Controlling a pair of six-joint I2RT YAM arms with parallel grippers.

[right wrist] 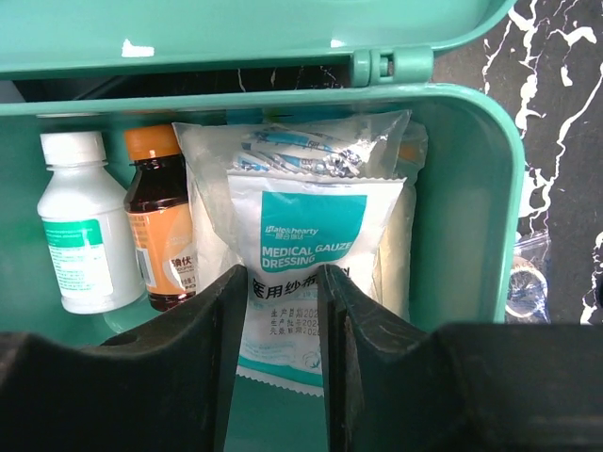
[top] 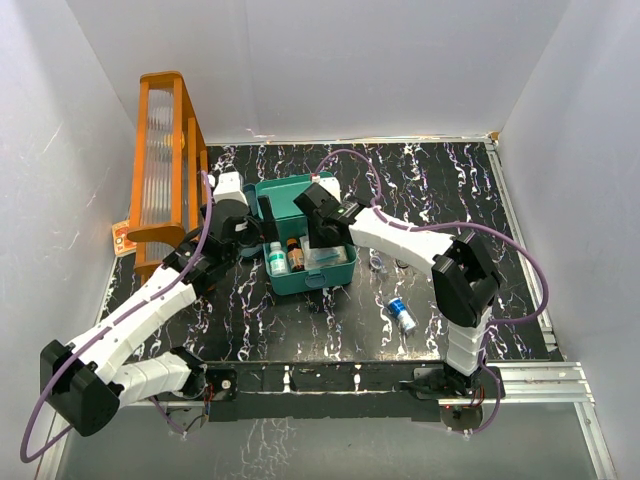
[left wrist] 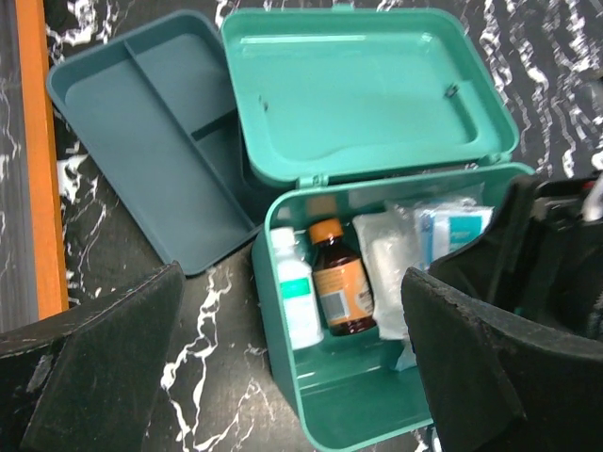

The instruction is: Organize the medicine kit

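The teal medicine kit [top: 312, 281] stands open mid-table with its lid [left wrist: 367, 94] tipped back. Inside lie a white bottle [left wrist: 294, 294], a brown bottle with an orange label [left wrist: 341, 282] and a medical gauze dressing packet [right wrist: 311, 235] on top of other clear packets. My right gripper [top: 323, 232] hangs over the kit's right half. In the right wrist view its jaws [right wrist: 283, 278] stand a little apart with the gauze packet pinched between them. My left gripper [top: 250, 225] is wide open [left wrist: 292, 377] high at the kit's left side near the lid hinge and holds nothing.
A darker divided tray [left wrist: 141, 141] lies left of the kit beside the tall orange rack [top: 165, 170]. A small blue-and-white bottle [top: 402, 314] and a clear packet [top: 378, 262] lie on the table right of the kit. White walls enclose the table.
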